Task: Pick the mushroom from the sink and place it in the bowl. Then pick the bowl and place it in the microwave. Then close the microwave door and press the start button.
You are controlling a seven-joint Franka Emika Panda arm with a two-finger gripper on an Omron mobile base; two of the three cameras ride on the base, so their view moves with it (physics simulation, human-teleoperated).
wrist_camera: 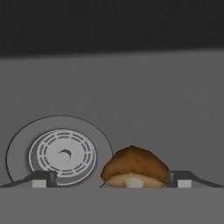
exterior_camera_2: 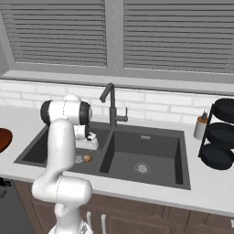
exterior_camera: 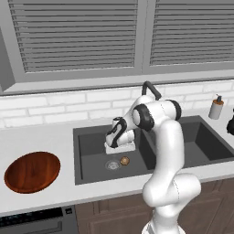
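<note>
Left base view shows the white arm rising from the lower right, bending at its elbow above the sink (exterior_camera: 201,141) and folding forward and down so the hand hangs in the left basin, with the gripper (exterior_camera: 119,153) pointing at the basin floor. Just beneath it the mushroom (exterior_camera: 124,160) lies on the floor of that basin, right beside the round metal drain (exterior_camera: 112,164). From the hand view the gripper (wrist_camera: 111,180) stands wide apart, one fingertip at the drain (wrist_camera: 62,155) and the other past the mushroom (wrist_camera: 134,168), which sits between them nearer the right one; it grips nothing. On the table (exterior_camera: 41,137) to the left of the sink rests the wooden bowl (exterior_camera: 32,172), well apart from the mushroom. Behind the basins stands the dark curved faucet (exterior_camera_2: 111,106)
</note>
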